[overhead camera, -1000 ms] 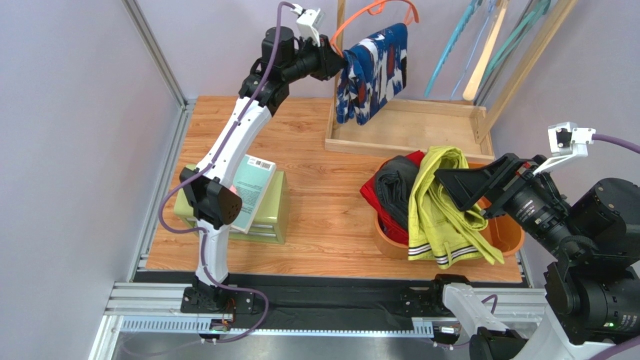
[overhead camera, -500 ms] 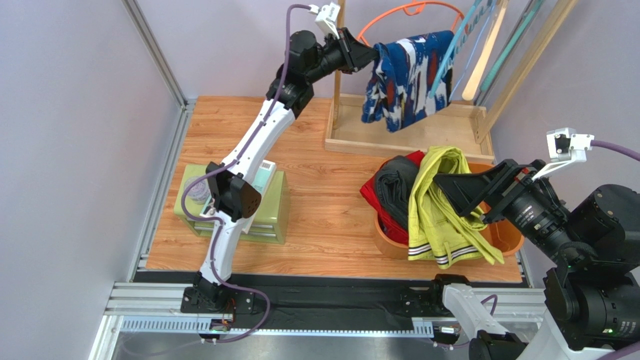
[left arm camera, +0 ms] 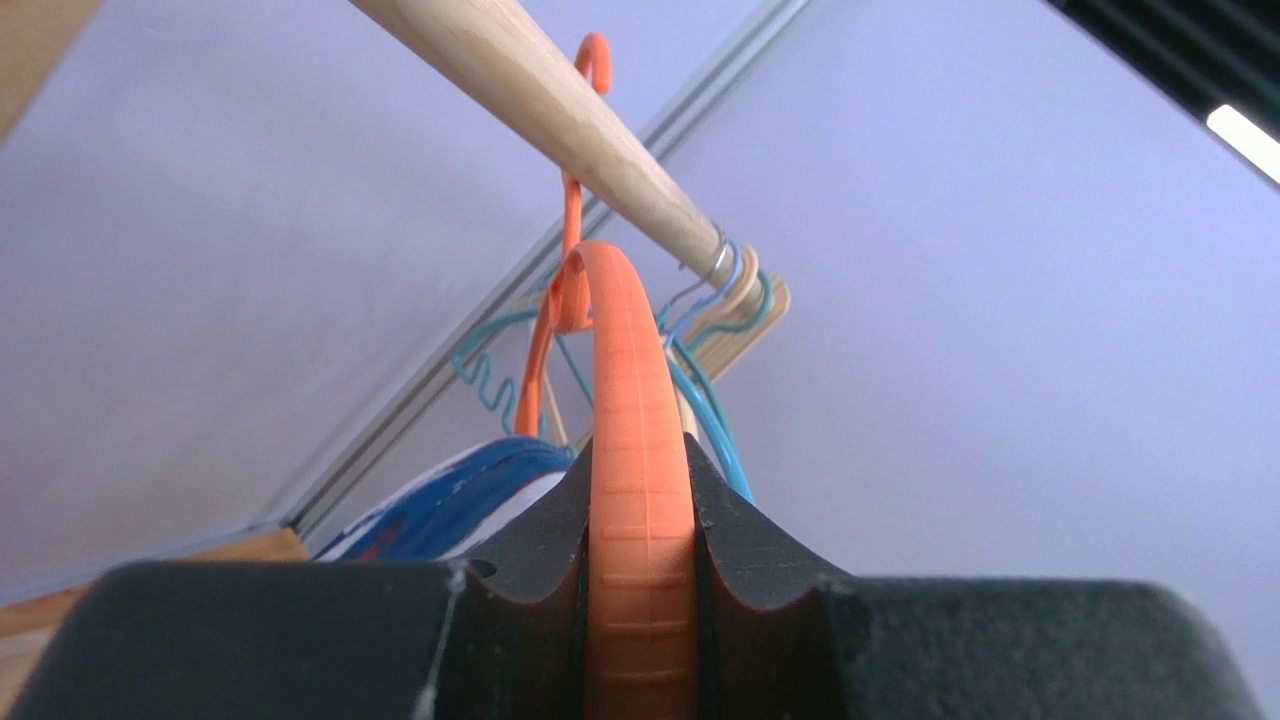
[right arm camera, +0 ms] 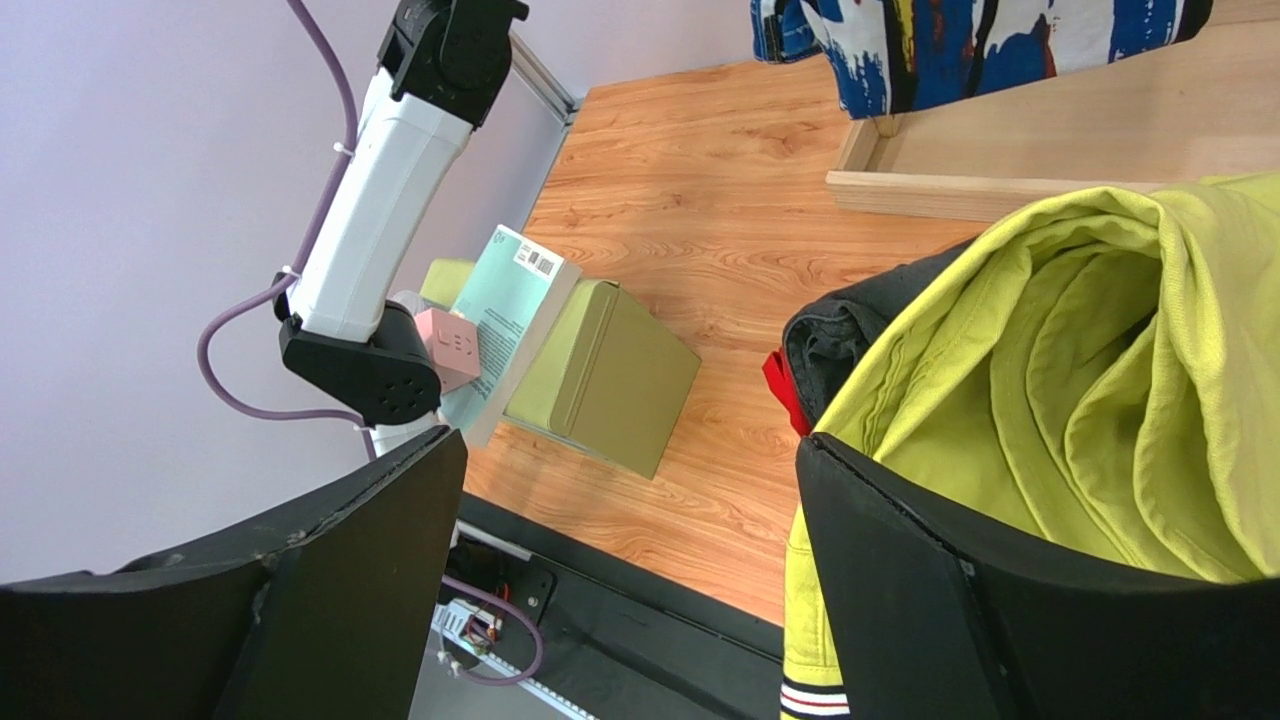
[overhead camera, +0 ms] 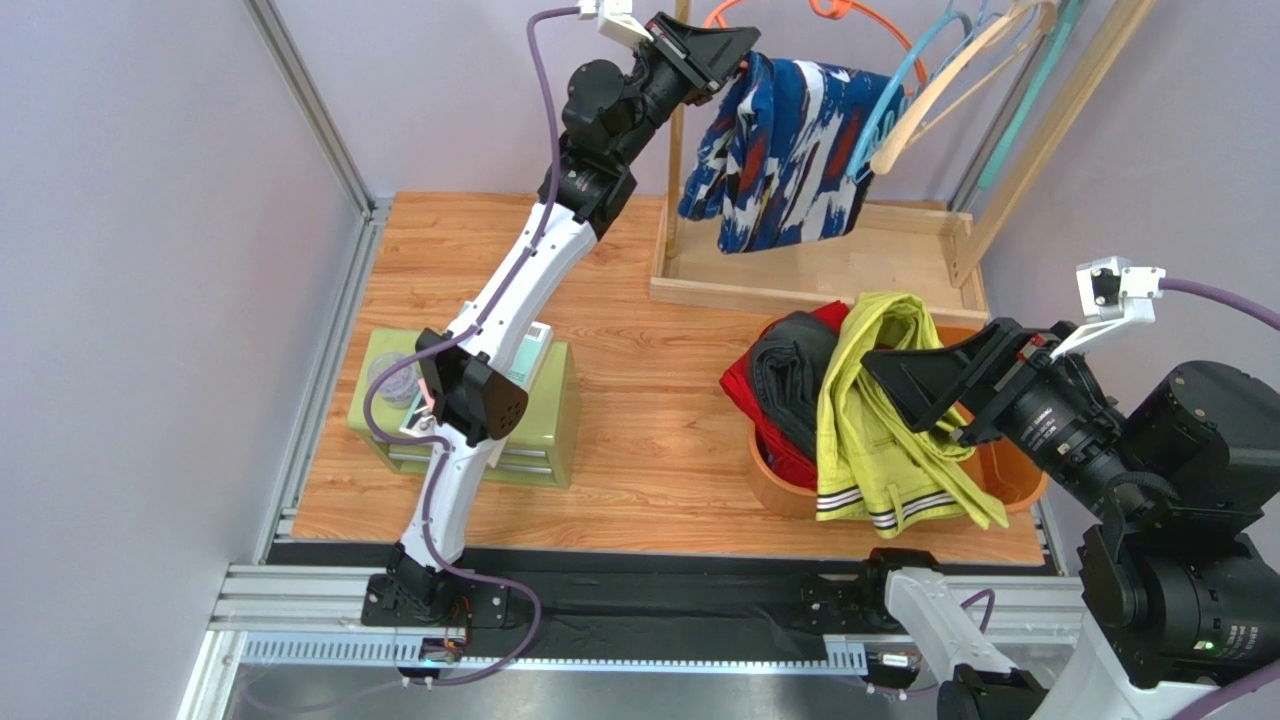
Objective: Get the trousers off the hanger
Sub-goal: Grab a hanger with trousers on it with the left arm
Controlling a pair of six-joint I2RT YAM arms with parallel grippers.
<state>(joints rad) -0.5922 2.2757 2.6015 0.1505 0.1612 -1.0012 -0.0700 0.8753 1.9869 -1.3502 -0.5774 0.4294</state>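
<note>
Left claw (overhead camera: 718,50) is pinched on the orange hanger (left arm camera: 631,375), its arc wedged between the pads. Over the last second we've lifted and swung it from left of the rack post up to the far rail (left arm camera: 511,68). In the wrist view the hook sits at the rail, but we can't tell if it's actually seated.

The navy trousers (overhead camera: 781,150) are still draped over the hanger and have swung with it, hanging above the rack's tray. So this pair isn't off yet: we've repositioned, not removed.

Right claw (overhead camera: 924,393) is spread wide and holding nothing. It hovers high above the yellow-green pair (overhead camera: 879,435), which lies with the red (overhead camera: 751,393) and black (overhead camera: 789,383) ones in the tub (overhead camera: 1022,473), near right.

Our guess at the next step: pull the navy pair off.
</note>
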